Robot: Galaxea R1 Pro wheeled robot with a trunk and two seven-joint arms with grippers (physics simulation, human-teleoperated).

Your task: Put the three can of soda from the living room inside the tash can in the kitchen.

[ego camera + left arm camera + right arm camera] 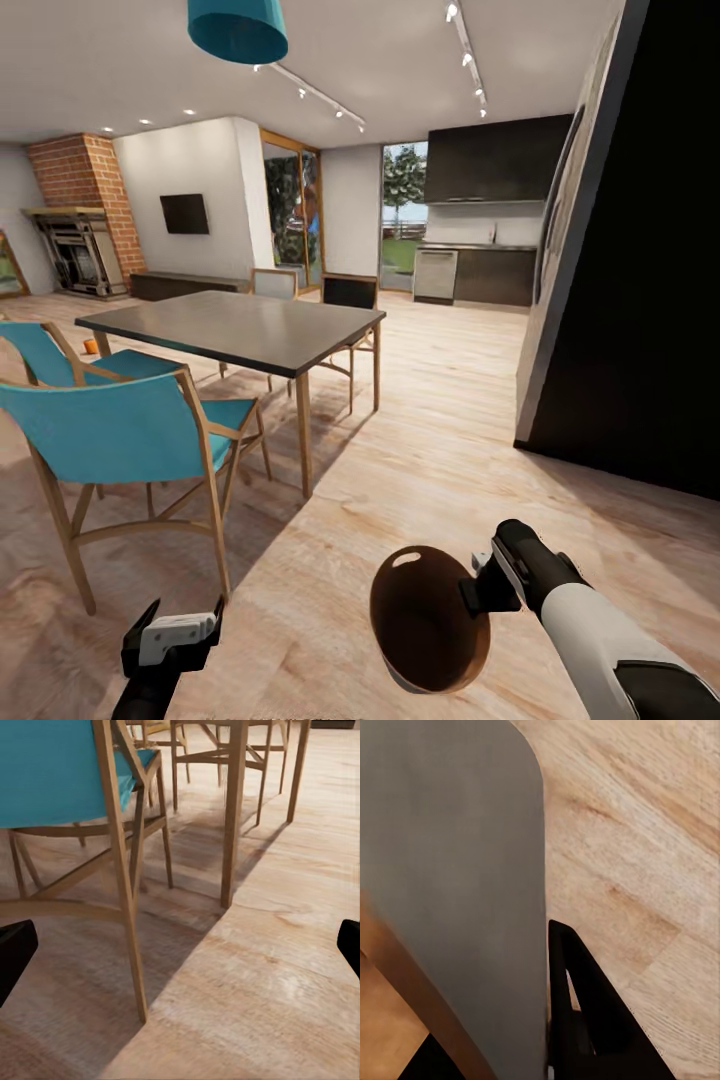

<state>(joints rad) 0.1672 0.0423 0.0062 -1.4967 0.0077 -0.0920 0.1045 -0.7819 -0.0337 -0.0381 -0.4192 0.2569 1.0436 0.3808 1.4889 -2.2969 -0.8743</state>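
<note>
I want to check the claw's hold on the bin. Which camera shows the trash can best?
The head view: the trash can shows whole there, brown inside, handle cut-out up, with the right claw at its rim. The right wrist view gives just a close grey wall beside one finger. The left wrist view looks at chairs and floor.

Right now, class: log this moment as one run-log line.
place: dining area, kitchen ahead | right gripper: shut on trash can rim | left gripper: open, empty | orange can: floor beyond table
</note>
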